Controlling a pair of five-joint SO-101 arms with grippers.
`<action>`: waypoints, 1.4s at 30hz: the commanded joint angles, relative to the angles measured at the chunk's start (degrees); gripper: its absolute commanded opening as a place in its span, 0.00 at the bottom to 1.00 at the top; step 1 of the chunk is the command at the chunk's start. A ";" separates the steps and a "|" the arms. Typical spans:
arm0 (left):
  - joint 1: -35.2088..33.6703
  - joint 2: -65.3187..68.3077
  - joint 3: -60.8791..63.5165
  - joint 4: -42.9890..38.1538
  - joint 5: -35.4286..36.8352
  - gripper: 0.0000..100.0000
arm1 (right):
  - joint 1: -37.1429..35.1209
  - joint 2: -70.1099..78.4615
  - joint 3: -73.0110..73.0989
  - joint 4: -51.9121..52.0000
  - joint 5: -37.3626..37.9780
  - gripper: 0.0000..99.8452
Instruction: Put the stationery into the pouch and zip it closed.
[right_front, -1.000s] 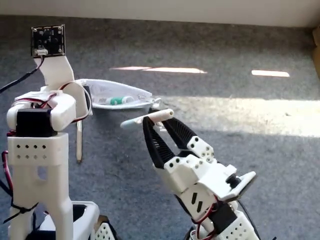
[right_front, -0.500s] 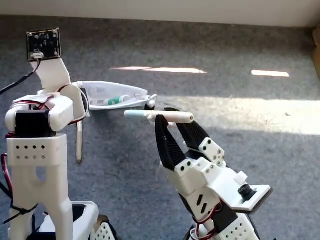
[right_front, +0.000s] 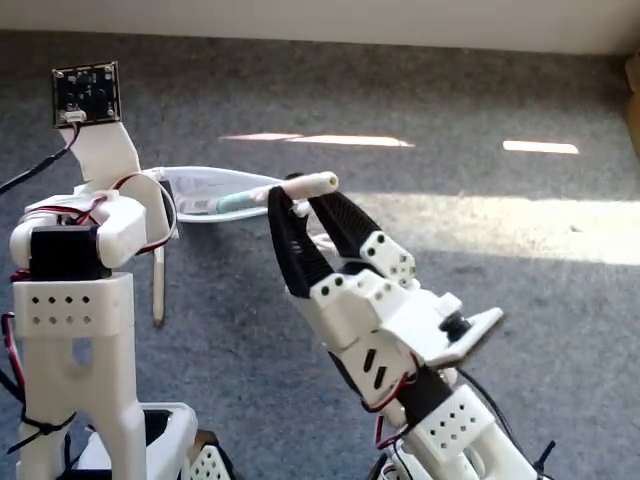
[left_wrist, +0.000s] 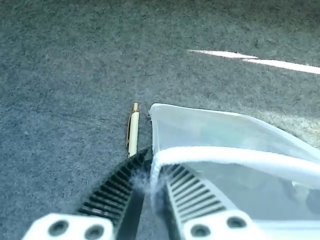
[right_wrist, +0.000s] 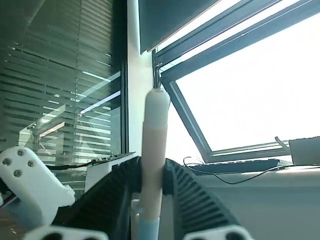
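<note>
- High view: you are roughly midway. The pouch (right_front: 205, 188) lies unzipped on the bench (right_front: 500, 300). Your right gripper (right_front: 300, 197) is clenched on a white marker (right_front: 318, 183), held crosswise just at the pouch's mouth. As far as I can judge it is not yet inside. 1 pen (right_front: 158, 285) lies on the bench beside the left arm, outside the pouch. The right arm leans forward with its gripper raised above the bench.
- Left wrist view: your left gripper (left_wrist: 149, 167) is held well above the bench and pinches the pouch's rim, propping the mouth open. The pen lies just beside the pouch's corner.
- Right wrist view: the marker stands clamped between the 2 jaws, and the wrist is tilted up toward the windows (right_wrist: 260, 100). You likely have 3 steps left: marker in, pen in, zip shut.
</note>
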 joint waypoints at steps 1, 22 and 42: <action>-0.66 0.75 -0.04 -0.26 0.70 0.01 | -0.48 7.96 -3.82 -5.85 -0.35 0.00; -0.66 0.75 -0.04 -0.26 0.62 0.01 | -3.12 17.63 2.15 -11.38 -0.44 0.01; -0.66 0.75 1.80 -1.76 0.53 0.01 | 2.68 13.23 6.02 -5.67 -2.46 0.15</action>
